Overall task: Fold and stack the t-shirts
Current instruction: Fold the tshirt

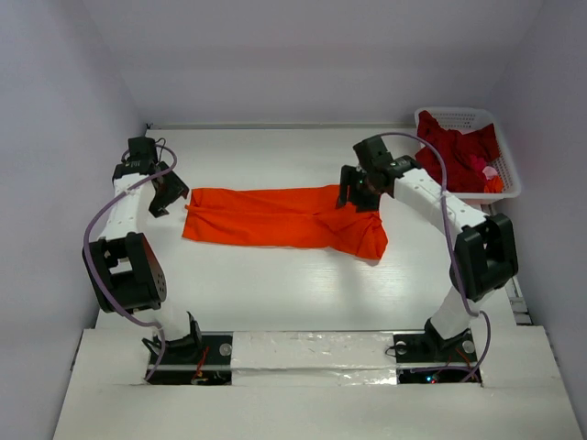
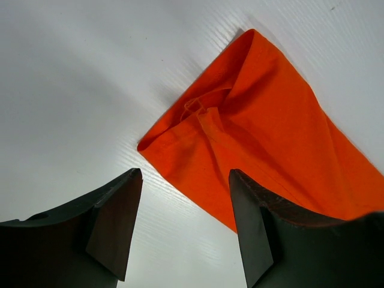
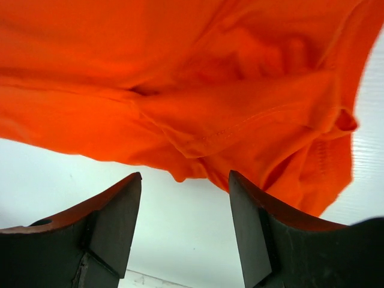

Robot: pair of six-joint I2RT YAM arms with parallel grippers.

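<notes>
- Two grippers, each with its jaws standing apart and nothing between them. The left gripper [image 1: 167, 196] hangs just beside the 9 o'clock end of the orange t-shirt [image 1: 275, 217]. The right gripper [image 1: 354, 194] hangs over the shirt's far edge near its 3 o'clock end.
- One orange t-shirt lies on the white table [image 1: 293, 298], folded into a long band running from 9 to 3 o'clock, with a bunched flap at the 3 o'clock end.
- One white lattice basket [image 1: 461, 114] stands at about 2 o'clock in the far corner. It holds the dark red t-shirt [image 1: 454, 148] in a heap. I cannot tell how many garments are piled there.
- The left wrist view alone shows bare table between the left gripper's dark fingers [image 2: 120, 210], and the shirt's [image 2: 270, 132] folded corner and hem seam beyond their tips.
- The right wrist view alone shows creased orange cloth [image 3: 180, 72] filling the upper frame, with stitching visible. Whether the fingers [image 3: 117, 216] touch it cannot be told.
- Only the top view shows the basket.
</notes>
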